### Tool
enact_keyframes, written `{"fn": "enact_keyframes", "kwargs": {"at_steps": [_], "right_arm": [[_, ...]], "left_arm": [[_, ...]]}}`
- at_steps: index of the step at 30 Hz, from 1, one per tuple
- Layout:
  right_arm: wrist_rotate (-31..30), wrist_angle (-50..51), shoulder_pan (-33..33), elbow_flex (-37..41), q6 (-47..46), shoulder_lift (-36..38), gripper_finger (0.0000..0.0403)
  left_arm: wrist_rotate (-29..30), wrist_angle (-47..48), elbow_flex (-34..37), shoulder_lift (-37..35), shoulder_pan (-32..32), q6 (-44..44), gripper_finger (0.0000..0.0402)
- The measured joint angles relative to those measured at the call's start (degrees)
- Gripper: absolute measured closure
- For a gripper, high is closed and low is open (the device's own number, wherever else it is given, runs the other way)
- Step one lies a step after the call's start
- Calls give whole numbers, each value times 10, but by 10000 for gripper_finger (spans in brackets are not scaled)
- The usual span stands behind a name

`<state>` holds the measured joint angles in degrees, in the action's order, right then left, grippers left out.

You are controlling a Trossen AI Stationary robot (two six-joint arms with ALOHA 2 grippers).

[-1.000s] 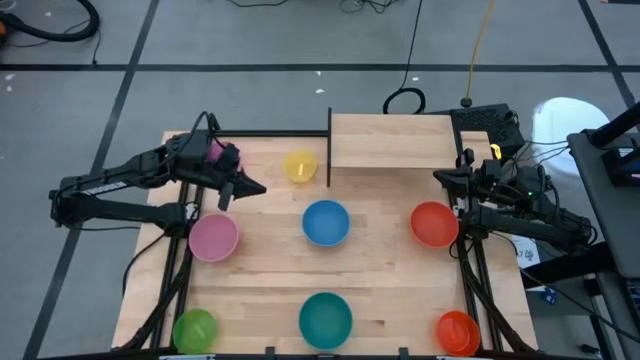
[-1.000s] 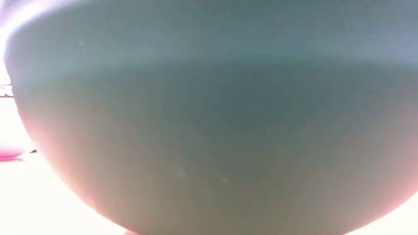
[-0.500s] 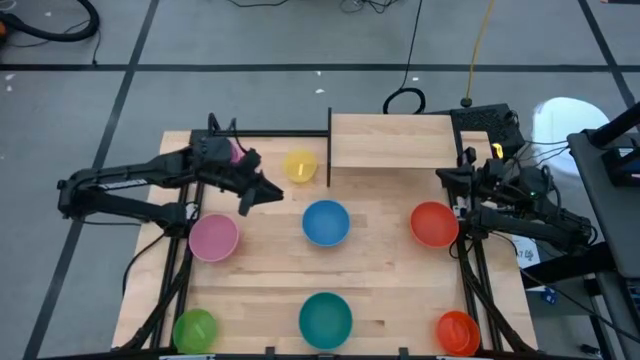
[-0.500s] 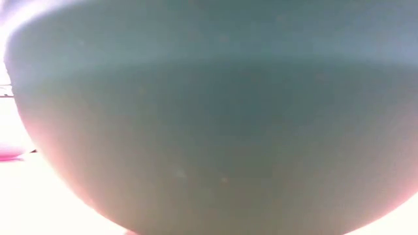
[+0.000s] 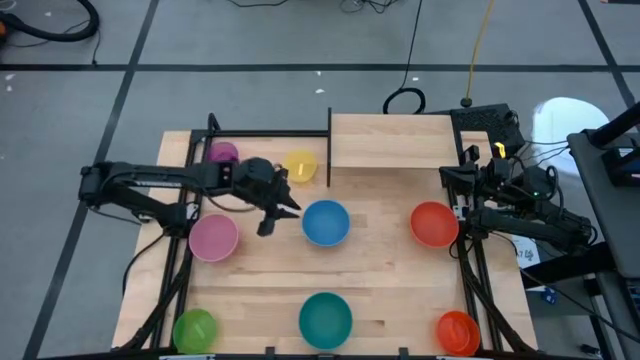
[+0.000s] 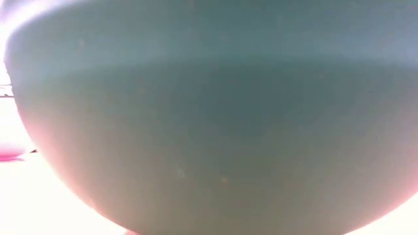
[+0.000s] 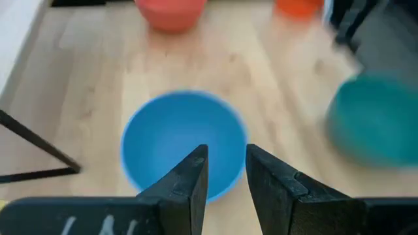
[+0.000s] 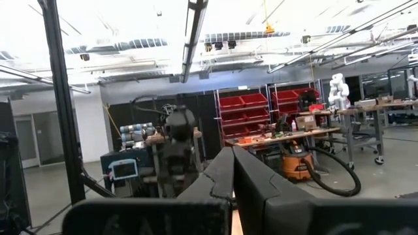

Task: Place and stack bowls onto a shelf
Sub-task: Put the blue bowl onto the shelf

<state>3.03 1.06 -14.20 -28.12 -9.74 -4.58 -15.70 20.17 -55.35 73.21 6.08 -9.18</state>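
A blue bowl (image 5: pixel 326 222) (image 7: pixel 183 140) stands upright on its base at the middle of the tabletop. My left gripper (image 5: pixel 278 218) (image 7: pixel 226 166) hovers just left of it, slanting down, open, with nothing between its fingers. On the table also stand a purple bowl (image 5: pixel 222 153), a yellow bowl (image 5: pixel 300 165), a pink bowl (image 5: pixel 213 237), a green bowl (image 5: pixel 195 330), a teal bowl (image 5: pixel 326 320) (image 6: pixel 209 130), a red-orange bowl (image 5: pixel 434 224) and an orange bowl (image 5: pixel 457 332). The shelf (image 5: pixel 392 140) is at the far edge, bare. My right gripper (image 5: pixel 463 183) (image 8: pixel 232 166) waits shut at the right edge.
Black frame rails (image 5: pixel 265 133) run along the table's far left and both sides. A thin black upright (image 5: pixel 329 145) stands at the shelf's left end, beside the yellow bowl. Bare wood lies between the middle row of bowls and the near row.
My left gripper has swung from beside the purple bowl toward the table's right and near side, sinking toward the blue bowl. It has rolled about its own axis and opened. The purple bowl, earlier half hidden under the arm, now shows all but its near edge.
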Motion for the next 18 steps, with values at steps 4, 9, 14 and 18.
{"fn": "enact_keyframes", "kwargs": {"at_steps": [4, 9, 14, 18], "right_arm": [[0, 0, 0, 0, 0, 0, 403], [0, 0, 0, 0, 0, 0, 403], [0, 0, 0, 0, 0, 0, 403], [0, 0, 0, 0, 0, 0, 403]], "left_arm": [[43, 3, 0, 35, -17, -93, 293], [65, 11, 0, 70, -38, -188, 293], [96, 7, 0, 101, -60, -286, 293], [103, 7, 0, 123, -71, -324, 293]]}}
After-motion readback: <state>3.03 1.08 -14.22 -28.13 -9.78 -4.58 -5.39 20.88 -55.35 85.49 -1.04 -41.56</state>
